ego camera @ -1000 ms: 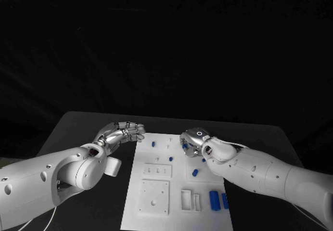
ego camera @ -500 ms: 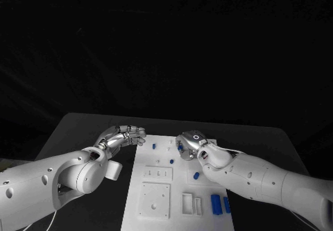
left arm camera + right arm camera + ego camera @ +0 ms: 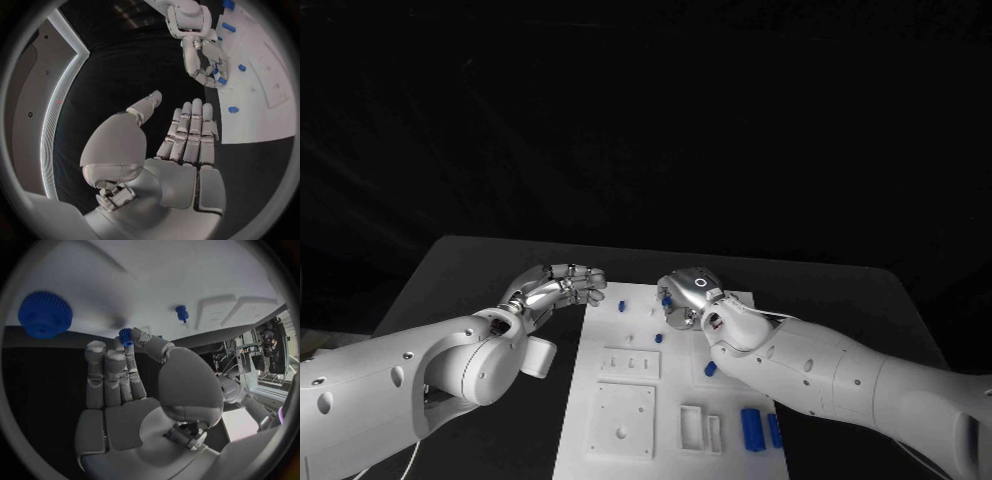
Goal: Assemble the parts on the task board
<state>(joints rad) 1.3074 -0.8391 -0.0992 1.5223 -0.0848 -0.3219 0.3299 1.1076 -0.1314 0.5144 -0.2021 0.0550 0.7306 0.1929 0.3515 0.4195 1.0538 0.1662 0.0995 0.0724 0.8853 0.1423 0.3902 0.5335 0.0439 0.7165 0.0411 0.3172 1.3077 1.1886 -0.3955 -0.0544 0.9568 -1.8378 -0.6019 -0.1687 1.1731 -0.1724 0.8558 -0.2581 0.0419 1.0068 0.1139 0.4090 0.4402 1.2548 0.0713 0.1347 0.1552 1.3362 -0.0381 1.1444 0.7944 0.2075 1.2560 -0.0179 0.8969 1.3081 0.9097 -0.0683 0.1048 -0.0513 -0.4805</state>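
small stiff blue gear (image 3: 127, 336) is pinched by right robot hand (image 3: 134, 390) at its toothed rim; left robot hand (image 3: 169, 150) held empty, fingers together.

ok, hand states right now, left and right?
Left hand: open, fingers straight, holding nothing, beside the board.
Right hand: pinching a small blue gear at its fingertips, over the board.
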